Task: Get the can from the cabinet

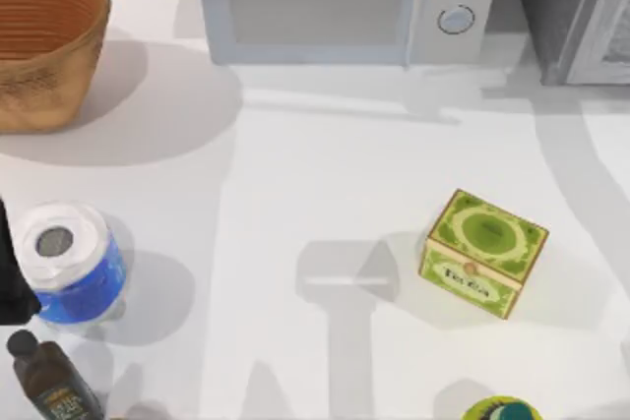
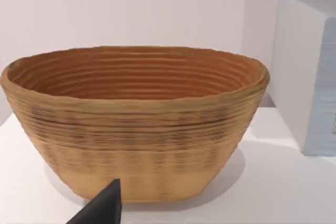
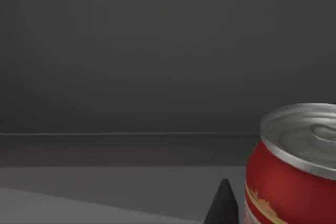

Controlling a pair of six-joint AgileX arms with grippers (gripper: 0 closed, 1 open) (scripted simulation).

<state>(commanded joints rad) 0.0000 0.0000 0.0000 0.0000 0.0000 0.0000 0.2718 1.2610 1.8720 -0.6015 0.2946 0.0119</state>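
my right wrist view looks into the cabinet (image 3: pixel 131 51): dark grey back wall and floor. the can (image 3: pixel 294 177) stands upright on that floor, red side and silvery top close in front of me. one dark fingertip of my right gripper (image 3: pixel 223 205) shows just beside the can, apart from it; i cannot tell how wide the jaws stand.

from above, the cabinet (image 1: pixel 551 7) sits just beside the microwave (image 1: pixel 345 2), on its knob side.

left gripper (image 2: pixel 102 208) parked facing the basket (image 2: pixel 134 124), on the far side of the microwave from the cabinet; jaw width not readable.

risks, as i judge them:
- the can sits off to one side of the fingertip, so closing now may clip its rim and tip it.
- pushing deeper could shove it to the back wall.
- pulling out askew could catch the cabinet.
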